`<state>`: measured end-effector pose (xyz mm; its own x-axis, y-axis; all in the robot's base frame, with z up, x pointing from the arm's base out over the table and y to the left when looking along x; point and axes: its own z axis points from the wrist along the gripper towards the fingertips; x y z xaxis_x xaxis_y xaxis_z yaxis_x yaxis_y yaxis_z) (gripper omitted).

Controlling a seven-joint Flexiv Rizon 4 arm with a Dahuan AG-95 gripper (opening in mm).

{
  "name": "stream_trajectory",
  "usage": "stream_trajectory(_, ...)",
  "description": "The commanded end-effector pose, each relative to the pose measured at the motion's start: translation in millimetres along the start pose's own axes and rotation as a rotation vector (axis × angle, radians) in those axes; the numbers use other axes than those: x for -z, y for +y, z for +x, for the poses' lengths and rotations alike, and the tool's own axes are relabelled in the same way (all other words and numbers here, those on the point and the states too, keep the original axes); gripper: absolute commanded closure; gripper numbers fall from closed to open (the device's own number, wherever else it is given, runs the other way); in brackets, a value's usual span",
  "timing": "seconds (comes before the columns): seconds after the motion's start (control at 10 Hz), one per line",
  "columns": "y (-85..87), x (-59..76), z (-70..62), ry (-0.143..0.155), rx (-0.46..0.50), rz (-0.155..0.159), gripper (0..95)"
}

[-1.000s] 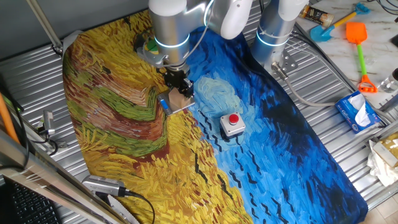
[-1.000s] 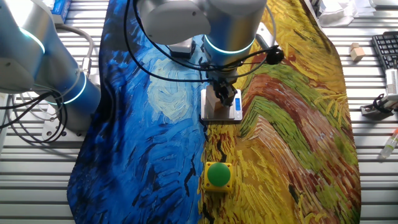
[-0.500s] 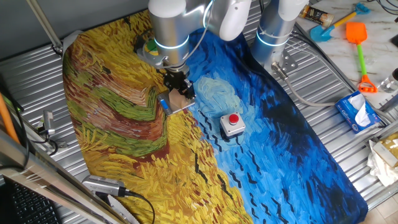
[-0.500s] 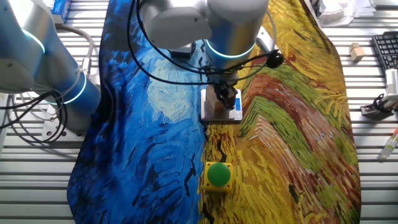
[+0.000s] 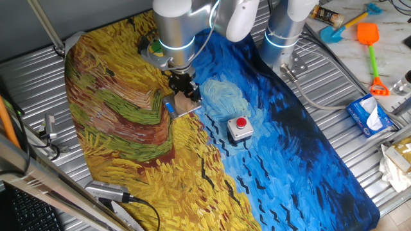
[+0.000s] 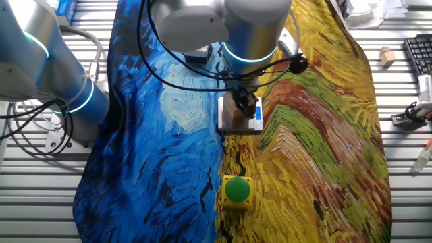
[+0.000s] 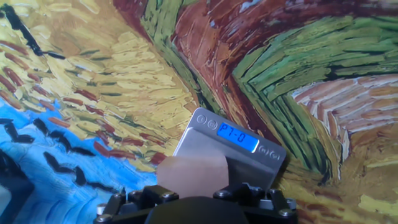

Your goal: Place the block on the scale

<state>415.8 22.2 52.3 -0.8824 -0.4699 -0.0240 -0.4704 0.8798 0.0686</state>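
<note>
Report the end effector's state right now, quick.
End effector: at the block, which sits over the scale; whether it grips the block cannot be told.

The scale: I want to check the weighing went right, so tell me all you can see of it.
The scale is a thin, flat, square plate of grey metal lying level on the painted cloth. At one edge a blue display is lit; its characters are blurred but start with P and end in 0, with small round buttons on both sides of it. The tan wooden block sits on its plate, with the gripper right at the block. Whether the fingers grip it cannot be told.
</note>
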Motion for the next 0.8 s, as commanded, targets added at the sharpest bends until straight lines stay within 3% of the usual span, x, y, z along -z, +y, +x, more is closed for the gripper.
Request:
stream_trajectory(0.1, 1.6, 7.4, 1.9, 0.003, 0.000, -0.007, 19.0)
stream_trajectory(0.2, 1.8, 9.1, 2.1, 0.002, 0.001, -0.010, 19.0)
stream_trajectory(0.3, 2.0, 12.5, 2.4, 0.002, 0.002, -0.015, 0.0)
stream_trajectory(0.6, 2.2, 27.6, 2.1, 0.012, -0.003, -0.026, 0.0)
stream_trajectory(0.8, 2.2, 30.6, 1.8, 0.007, -0.010, -0.034, 0.0)
